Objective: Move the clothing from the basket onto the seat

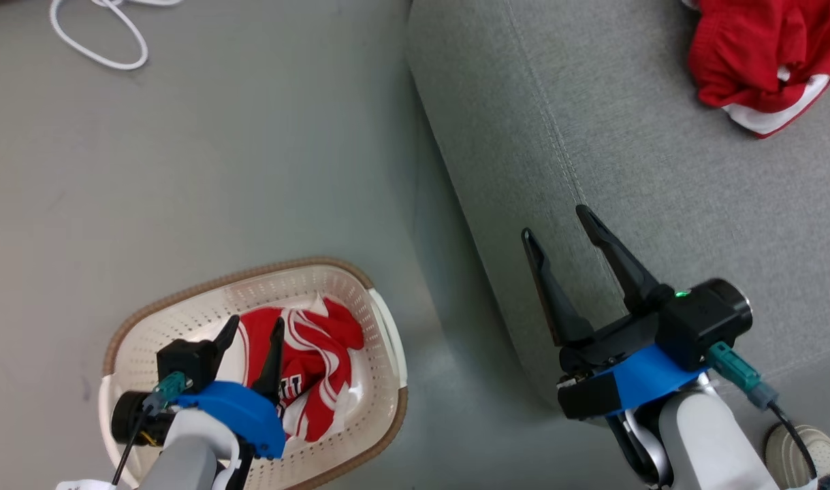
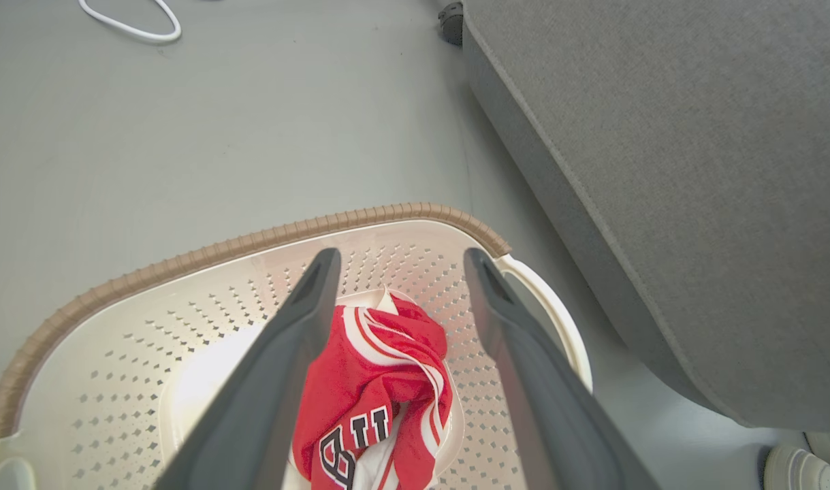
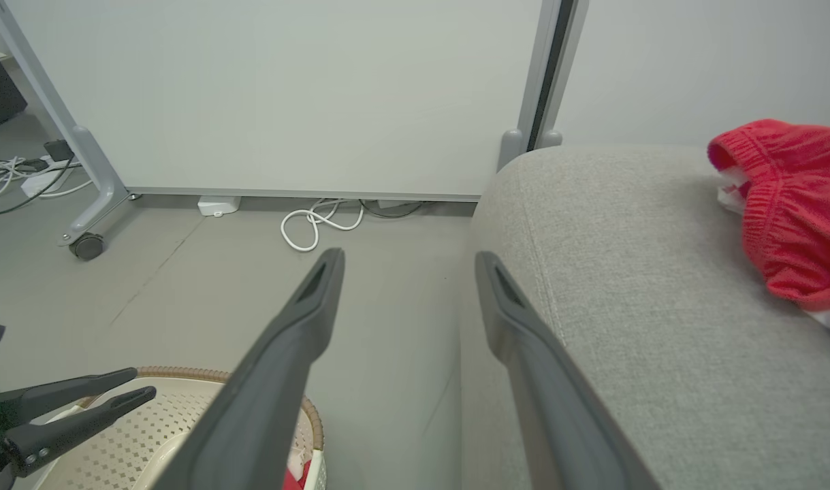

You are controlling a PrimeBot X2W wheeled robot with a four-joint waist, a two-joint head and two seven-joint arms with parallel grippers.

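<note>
A red garment with white stripes lies crumpled in the cream perforated basket on the floor at the lower left. My left gripper hangs open just above it, its fingers to either side of the cloth's upper edge without touching it. In the left wrist view the clothing sits between and below the open left gripper. Another red garment rests on the grey seat at the top right. My right gripper is open and empty over the seat's rounded left edge.
A white cable loops on the grey floor at the top left. A person's pale shoe stands at the lower right beside the seat. In the right wrist view a white panel on a wheeled frame stands behind the floor.
</note>
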